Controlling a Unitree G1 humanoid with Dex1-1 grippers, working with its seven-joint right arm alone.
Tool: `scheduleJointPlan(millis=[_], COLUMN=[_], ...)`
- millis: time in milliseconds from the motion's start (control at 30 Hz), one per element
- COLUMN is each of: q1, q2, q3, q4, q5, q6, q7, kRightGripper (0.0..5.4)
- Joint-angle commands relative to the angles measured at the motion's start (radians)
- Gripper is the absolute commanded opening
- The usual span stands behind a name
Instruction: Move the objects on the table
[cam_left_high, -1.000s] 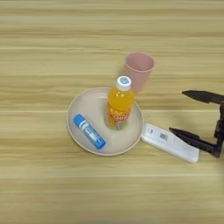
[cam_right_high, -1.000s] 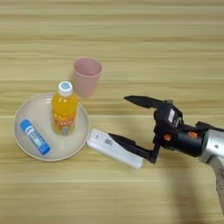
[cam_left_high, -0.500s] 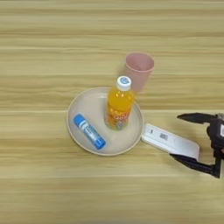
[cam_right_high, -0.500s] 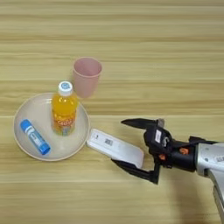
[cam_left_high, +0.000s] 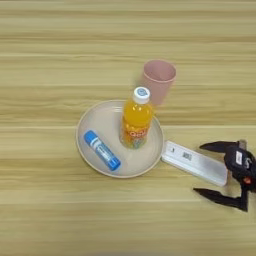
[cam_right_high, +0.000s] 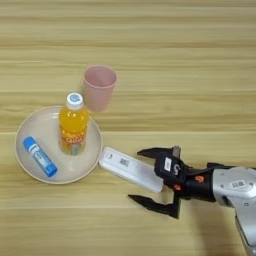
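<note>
A flat white remote (cam_right_high: 125, 167) lies slanted on the wooden table (cam_left_high: 60, 55), just right of a beige plate (cam_left_high: 102, 122). My right gripper (cam_right_high: 134, 174) is open. One black finger is on the far side of the remote's right end and the other on its near side, and neither visibly touches it. The orange-drink bottle (cam_left_high: 136, 120) with a white cap stands upright on the plate. The pink cup (cam_left_high: 159, 80) stands upright just behind the plate.
A blue tube (cam_left_high: 101, 150) lies on the left part of the plate. My silver forearm (cam_right_high: 235, 187) comes in from the lower right. Bare wood spreads along the far side, the left side and the near edge.
My gripper has moved toward the near edge and slightly left, staying open, so that its fingers now straddle the remote's right end. The remote, bottle, cup and plate have not moved.
</note>
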Motion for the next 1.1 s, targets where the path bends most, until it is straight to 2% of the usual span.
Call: scheduleJointPlan(millis=[33, 367, 600, 1100], q1=[-0.066, -0.149, -0.183, -0.180], q2=[-0.046, -0.025, -0.010, -0.014], q3=[0.002, 0.065, 0.093, 0.127], q4=[-0.020, 0.053, 0.087, 0.098], q5=[-0.002, -0.016, -0.023, 0.013], q6=[0.030, 0.118, 0.136, 0.198], q7=[-0.034, -0.042, -0.056, -0.025], kRightGripper=[5.37, 5.37, 4.70, 3.11])
